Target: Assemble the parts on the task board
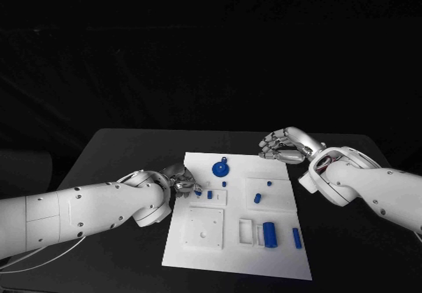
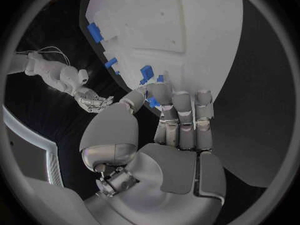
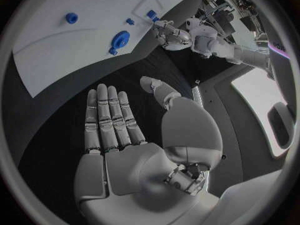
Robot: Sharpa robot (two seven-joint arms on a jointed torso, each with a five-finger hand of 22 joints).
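Note:
The white task board lies mid-table with several blue parts on it. My left hand rests at the board's left edge. There its thumb and a fingertip pinch a small blue part, seen just right of the fingers. My right hand hovers over the board's far right corner. Its palm and straight fingers hold nothing. A round blue knob lies near the far edge, also seen as the knob. A blue cylinder and a blue pin lie near the front right.
A white square block and a white frame sit on the board's near half. A short blue peg stands in a raised white plate at the right. Black table surrounds the board.

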